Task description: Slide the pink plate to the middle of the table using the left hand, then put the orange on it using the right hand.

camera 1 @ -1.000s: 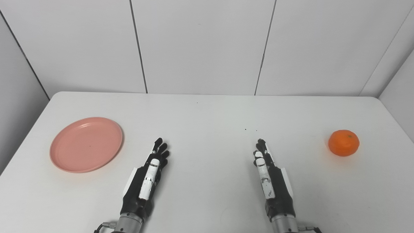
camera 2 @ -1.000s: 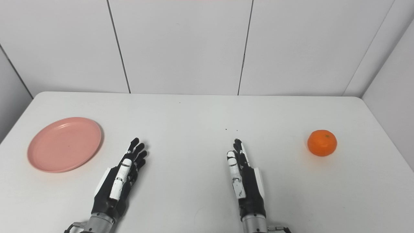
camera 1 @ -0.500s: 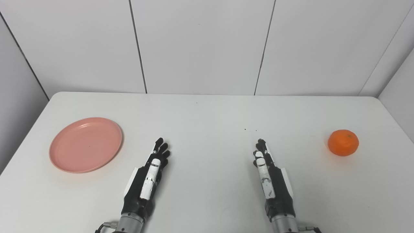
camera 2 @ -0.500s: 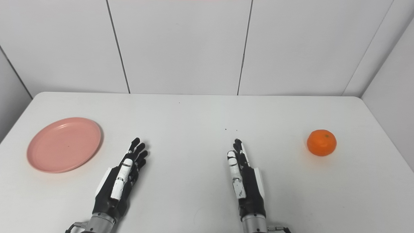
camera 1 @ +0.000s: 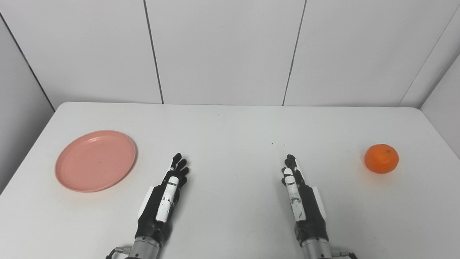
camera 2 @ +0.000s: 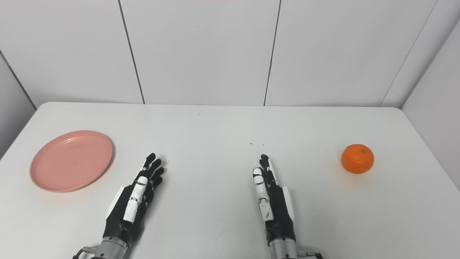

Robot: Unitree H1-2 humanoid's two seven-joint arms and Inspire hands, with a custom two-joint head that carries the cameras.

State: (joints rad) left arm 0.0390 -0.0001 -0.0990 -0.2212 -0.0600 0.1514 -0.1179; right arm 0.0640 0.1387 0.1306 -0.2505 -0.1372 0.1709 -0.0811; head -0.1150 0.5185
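Nearest, the left hand (camera 1: pixel 162 201) and right hand (camera 1: pixel 301 199) lie flat on the bench (camera 1: pixel 230 126), fingers extended, holding nothing. To begin, set the left fingers on the rim of the pink plate (camera 1: pixel 95 160) and push rightward. Plate far left, round, no long axis. Orange (camera 1: pixel 381 158) far right, stem up.

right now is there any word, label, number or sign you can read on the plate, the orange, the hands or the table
None: no readable text in either view.
The plate is plain pink, with no print.
The orange has no sticker.
The left hand and right hand show black and white panels without lettering.
The table carries only a few dark specks.
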